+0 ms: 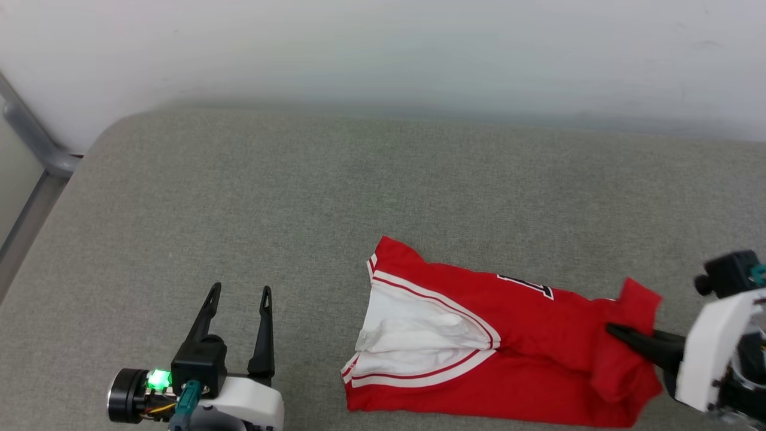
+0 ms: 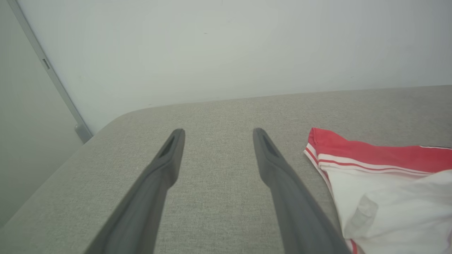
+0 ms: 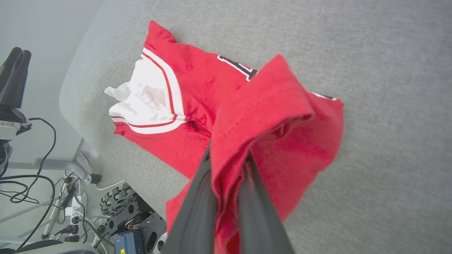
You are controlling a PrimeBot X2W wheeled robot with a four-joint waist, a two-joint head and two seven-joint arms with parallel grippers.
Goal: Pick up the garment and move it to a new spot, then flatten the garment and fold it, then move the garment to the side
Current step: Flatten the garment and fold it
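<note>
The garment (image 1: 520, 335) lies folded in a long strip on the near right part of the grey bench (image 1: 239, 191). Its white sleeve with striped trim faces left, and the black lettering is partly folded under. The right gripper (image 1: 613, 330) comes in from the right, its fingers clamped on a raised fold of red cloth at the garment's right end. The left gripper (image 1: 239, 290) stands left of the sleeve, clear of it, with its fingers spread wide and nothing between them.

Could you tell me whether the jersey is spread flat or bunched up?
Neither quite: the jersey lies folded in a long strip, its red edge lifted and pinched in the right claw.
</note>
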